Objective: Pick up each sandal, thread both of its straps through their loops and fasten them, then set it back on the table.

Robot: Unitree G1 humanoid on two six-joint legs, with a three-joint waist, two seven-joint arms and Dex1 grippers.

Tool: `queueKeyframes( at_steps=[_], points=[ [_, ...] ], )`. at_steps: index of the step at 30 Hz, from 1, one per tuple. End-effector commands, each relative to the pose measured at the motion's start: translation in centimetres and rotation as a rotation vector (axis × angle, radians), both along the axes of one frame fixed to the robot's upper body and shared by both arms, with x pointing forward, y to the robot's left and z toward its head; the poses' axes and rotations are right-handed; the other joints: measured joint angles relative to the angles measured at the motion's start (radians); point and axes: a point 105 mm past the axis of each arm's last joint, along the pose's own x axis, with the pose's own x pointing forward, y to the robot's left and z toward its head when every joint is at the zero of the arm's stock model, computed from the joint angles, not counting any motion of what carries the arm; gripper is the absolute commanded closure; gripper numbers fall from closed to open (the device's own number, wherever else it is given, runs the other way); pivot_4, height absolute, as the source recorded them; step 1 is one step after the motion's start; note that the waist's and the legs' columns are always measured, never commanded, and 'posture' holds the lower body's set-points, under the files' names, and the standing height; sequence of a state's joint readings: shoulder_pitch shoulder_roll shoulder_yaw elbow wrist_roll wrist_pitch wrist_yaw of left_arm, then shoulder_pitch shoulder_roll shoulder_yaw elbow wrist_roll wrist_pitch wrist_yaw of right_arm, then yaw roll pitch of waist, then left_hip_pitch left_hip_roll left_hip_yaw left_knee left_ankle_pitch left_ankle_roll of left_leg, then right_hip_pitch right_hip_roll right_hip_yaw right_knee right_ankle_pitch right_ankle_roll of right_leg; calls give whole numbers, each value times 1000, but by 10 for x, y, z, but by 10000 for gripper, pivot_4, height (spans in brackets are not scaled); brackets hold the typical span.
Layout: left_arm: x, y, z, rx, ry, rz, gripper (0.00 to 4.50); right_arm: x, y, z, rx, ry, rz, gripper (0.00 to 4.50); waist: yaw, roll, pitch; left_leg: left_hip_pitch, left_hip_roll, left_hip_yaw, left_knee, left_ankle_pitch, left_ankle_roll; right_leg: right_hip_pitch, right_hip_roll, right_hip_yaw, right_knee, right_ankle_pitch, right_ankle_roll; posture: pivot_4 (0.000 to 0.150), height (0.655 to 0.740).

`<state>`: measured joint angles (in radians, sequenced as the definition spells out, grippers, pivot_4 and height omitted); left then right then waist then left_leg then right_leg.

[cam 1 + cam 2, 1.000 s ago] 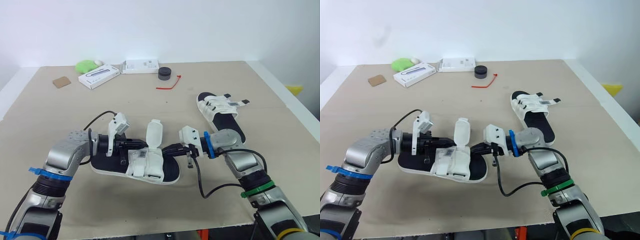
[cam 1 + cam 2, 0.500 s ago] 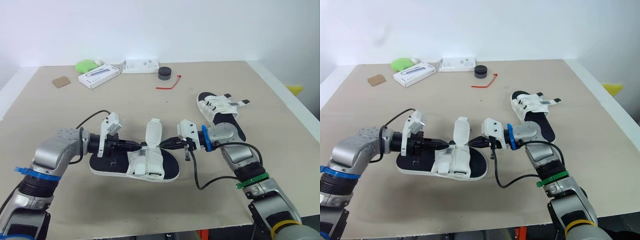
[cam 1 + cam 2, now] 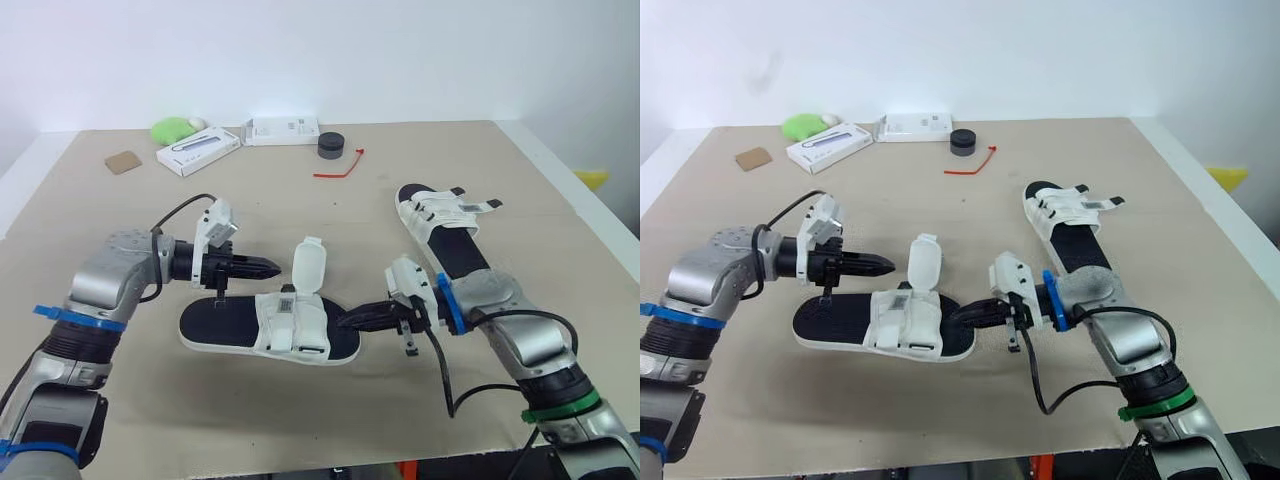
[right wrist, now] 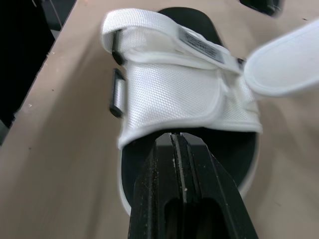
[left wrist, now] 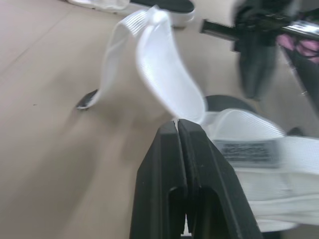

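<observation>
sandal (image 3: 290, 326) flat, long axis pincer to pincer, toe at my right gripper (image 3: 347, 321) | left gripper (image 3: 272, 266) just short of raised strap (image 3: 306, 266) | I read both closed, empty

Two sandals lie on the single table (image 3: 420, 150): the near sandal (image 3: 225, 328) toward 6 o'clock of the tabletop, the far sandal (image 3: 440, 225) toward 3 o'clock. There are two white boxes along the far edge, the long box (image 3: 198, 153) at 11 o'clock and the flat box (image 3: 283, 131) at 12 o'clock. One each of the rest: a green lump (image 3: 172, 130) at 11 o'clock, a brown card (image 3: 124, 163) at 10 o'clock, a black puck (image 3: 330, 147) and a red tie (image 3: 338, 168), both near 12 o'clock. Two grippers count too: the left gripper (image 3: 268, 267) and the right gripper (image 3: 352, 319).
</observation>
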<state>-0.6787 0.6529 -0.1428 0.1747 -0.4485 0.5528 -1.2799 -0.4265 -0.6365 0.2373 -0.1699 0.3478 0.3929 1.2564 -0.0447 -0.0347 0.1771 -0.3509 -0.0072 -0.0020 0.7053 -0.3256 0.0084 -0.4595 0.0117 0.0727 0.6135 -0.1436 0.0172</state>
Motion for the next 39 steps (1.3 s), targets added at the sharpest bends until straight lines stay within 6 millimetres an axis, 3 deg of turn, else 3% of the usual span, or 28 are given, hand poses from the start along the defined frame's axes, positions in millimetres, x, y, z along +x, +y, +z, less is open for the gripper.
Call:
queueKeyframes(
  at_steps=[1, 5, 10, 13, 20, 21, 31, 39],
  points=[
    [15, -1, 8, 11, -70, 25, 44155, 4, 4, -7, -31, -44, -15, 45000, 1, 0, 0, 0, 0, 1, 0, 1, 0, 0, 0, 0, 0, 1, 0, 1500, 7400],
    [24, -5, 13, -79, 57, 63, 44155, 5, 0, -17, -78, -55, -11, 45000, 0, 0, 0, 0, -1, 2, 0, 1, 0, 0, 0, 0, 0, 1, 0, 1500, 7400],
    [9, -7, 21, -162, 293, 12, 44155, 3, -2, -19, -84, -62, -6, 45000, -2, 0, 0, -1, 0, 2, 0, 0, 2, -1, 0, 0, 0, 1, 0, 1500, 7400],
    [11, -3, 21, -154, 321, 50, 35643, 4, -3, -18, -83, -72, -8, 45000, -2, 0, 0, -1, 0, 1, 0, 0, 2, -1, 0, 1, 0, 1, 1, 1500, 7400],
    [10, -6, 32, -257, 463, 42, 2433, 3, -2, -18, -82, -78, 2, 45000, -1, 0, 0, -1, 0, 0, 1, 0, 2, 0, 0, 0, 0, 1, 1, 1500, 7400],
    [13, -6, 32, -265, 475, 54, 535, 3, -1, -18, -82, -79, 4, 45000, -1, 0, 0, -1, 0, 0, 1, 0, 2, 0, 0, 0, 0, 1, 1, 1500, 7400],
    [20, -21, 31, -390, 806, 60, 535, 5, 1, -18, -83, -96, 12, 45000, -2, 0, 0, -1, -3, 0, 1, 0, 2, 0, 0, 0, 0, 2, -2, 1500, 7400],
    [22, -44, 35, -446, 994, 39, 535, 6, 0, -17, -86, -108, 11, 45000, -4, 0, 0, -1, -3, -1, 1, 0, 1, 0, 0, 1, 1, 4, -4, 1500, 7400]
  ],
)
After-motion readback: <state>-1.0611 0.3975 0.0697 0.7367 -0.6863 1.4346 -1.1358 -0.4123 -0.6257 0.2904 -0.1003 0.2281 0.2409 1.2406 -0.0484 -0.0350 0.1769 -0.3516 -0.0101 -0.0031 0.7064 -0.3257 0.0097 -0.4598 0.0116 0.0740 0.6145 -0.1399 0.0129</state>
